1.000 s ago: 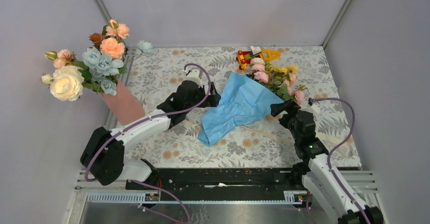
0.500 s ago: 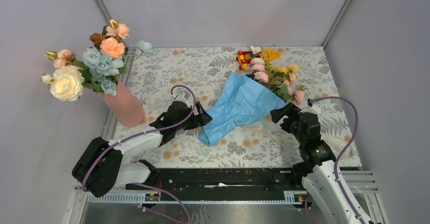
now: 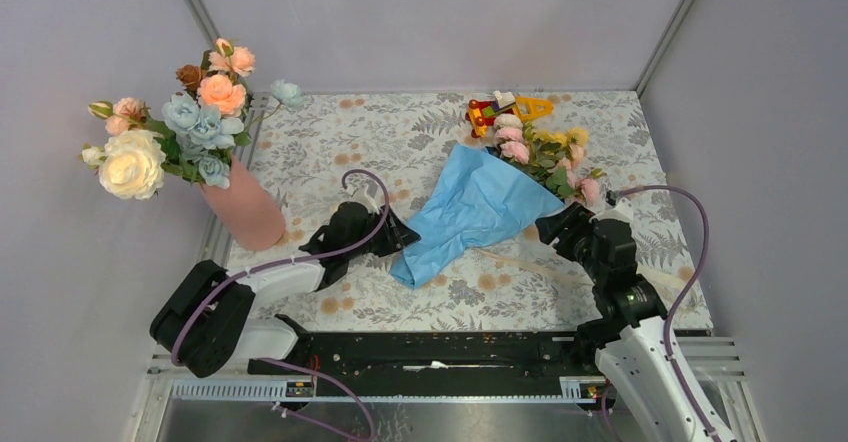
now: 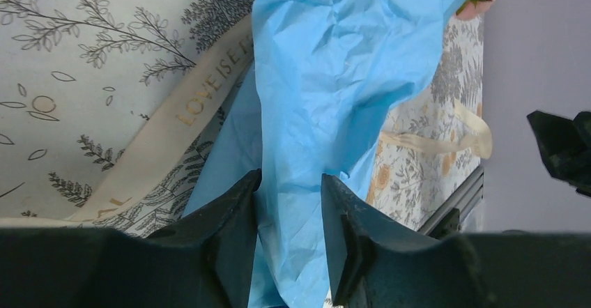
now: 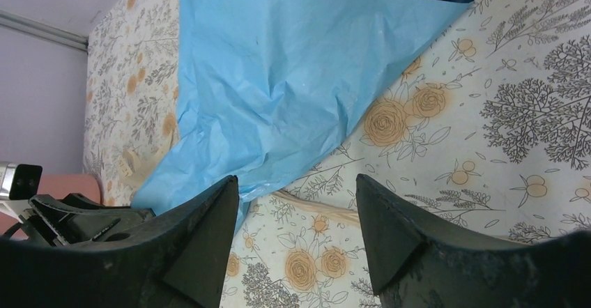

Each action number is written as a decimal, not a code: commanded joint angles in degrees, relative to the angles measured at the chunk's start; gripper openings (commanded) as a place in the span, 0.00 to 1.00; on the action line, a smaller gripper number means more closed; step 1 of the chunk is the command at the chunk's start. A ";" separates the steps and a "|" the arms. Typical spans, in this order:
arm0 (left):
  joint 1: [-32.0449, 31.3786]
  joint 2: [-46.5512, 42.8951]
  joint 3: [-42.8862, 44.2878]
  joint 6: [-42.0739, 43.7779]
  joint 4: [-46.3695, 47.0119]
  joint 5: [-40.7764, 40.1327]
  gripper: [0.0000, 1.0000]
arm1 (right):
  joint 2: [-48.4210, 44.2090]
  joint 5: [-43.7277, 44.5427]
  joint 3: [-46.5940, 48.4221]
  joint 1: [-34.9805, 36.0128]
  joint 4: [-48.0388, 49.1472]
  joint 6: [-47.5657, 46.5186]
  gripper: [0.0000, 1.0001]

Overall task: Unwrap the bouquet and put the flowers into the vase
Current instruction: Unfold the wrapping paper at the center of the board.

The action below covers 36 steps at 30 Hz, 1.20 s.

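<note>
The bouquet lies mid-table, its crinkled blue paper spread toward the near left. The flowers, small pink, yellow and cream roses, stick out at the far right end. My left gripper is at the paper's near-left corner. In the left wrist view its fingertips straddle a fold of the blue paper, with a gap still showing between them. My right gripper hovers open just right of the paper, with only tablecloth and ribbon between its fingertips. The salmon-pink vase stands far left.
Large peach, dusty-blue and cream blooms fill the vase's top. A red-and-yellow toy sits behind the bouquet. A cream ribbon trails on the floral tablecloth near the paper. Grey walls close in the table on three sides.
My left arm pulled back from the paper's left edge to its near-left corner, and its jaws narrowed around the paper. The right jaws narrowed a little; that arm shifted slightly.
</note>
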 commanded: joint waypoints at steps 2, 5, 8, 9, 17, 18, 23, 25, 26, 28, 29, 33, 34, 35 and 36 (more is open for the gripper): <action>-0.40 -3.75 -0.78 4.74 7.84 4.81 0.39 | -0.77 -0.70 4.08 0.38 -1.53 -3.22 0.69; -2.68 -6.38 0.59 10.42 6.17 5.78 0.41 | -1.06 -0.75 4.92 0.37 -2.46 -4.27 0.67; -7.37 -7.48 2.78 15.66 3.10 5.20 0.45 | -1.35 -0.87 5.87 0.37 -3.35 -4.82 0.67; -8.65 -7.26 3.37 16.62 2.62 5.11 0.46 | -1.45 -0.95 6.11 0.37 -3.61 -4.96 0.67; -20.50 -3.96 7.39 22.88 1.72 2.58 0.65 | -0.57 -7.43 7.83 0.33 -0.86 -8.18 0.68; -22.28 -3.49 8.04 24.12 0.62 1.47 0.68 | -0.23 -7.84 8.41 0.37 -0.82 -8.50 0.68; -30.36 0.45 10.08 27.23 -1.04 -1.29 0.76 | 1.55 -8.74 11.18 0.37 -0.90 -10.06 0.69; -32.88 2.47 10.78 27.81 -1.33 -2.46 0.77 | 2.37 -9.78 12.33 0.41 -0.97 -10.37 0.69; -34.53 3.32 11.12 28.30 -1.58 -3.29 0.78 | 2.71 -10.26 12.82 0.38 -1.10 -10.33 0.69; -36.96 4.95 11.86 29.54 -2.26 -5.36 0.79 | 3.42 -10.94 14.13 0.37 -1.76 -10.48 0.69; -37.99 5.92 12.21 30.06 -2.54 -6.04 0.80 | 3.84 -11.09 14.78 0.37 -2.19 -10.51 0.69; -41.00 8.15 13.26 32.66 -4.08 -7.95 0.83 | 5.20 -12.22 17.56 0.37 -4.03 -10.92 0.72; -41.69 8.34 13.17 33.18 -4.38 -8.30 0.83 | 5.52 -12.59 18.31 0.38 -4.44 -10.94 0.74; -42.24 8.41 13.03 33.73 -4.47 -8.57 0.83 | 5.78 -12.98 19.01 0.37 -4.77 -10.94 0.76; -42.73 8.46 12.67 33.97 -4.43 -8.70 0.84 | 5.95 -13.35 19.72 0.37 -5.08 -10.94 0.78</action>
